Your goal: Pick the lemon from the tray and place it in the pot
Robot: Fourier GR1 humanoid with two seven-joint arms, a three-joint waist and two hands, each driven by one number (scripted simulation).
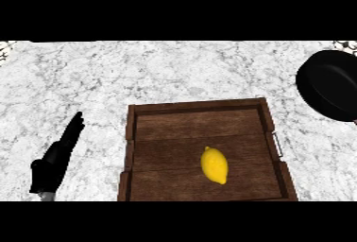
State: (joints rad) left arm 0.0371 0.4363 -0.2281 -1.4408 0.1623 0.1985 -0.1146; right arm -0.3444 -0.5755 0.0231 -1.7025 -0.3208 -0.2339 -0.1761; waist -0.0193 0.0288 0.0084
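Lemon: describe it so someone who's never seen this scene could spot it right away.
Find the brown wooden tray sitting on the white marble counter, in the lower middle of the head view. The lemon lies on the tray's floor, near its middle. It is the only yellow thing in view; the pot at the far right is black.

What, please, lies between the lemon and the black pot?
In the head view, only tray floor, the tray's right wall and bare marble counter separate lemon and pot.

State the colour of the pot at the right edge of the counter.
Black all over. The pot shows best in the head view, the only view given.
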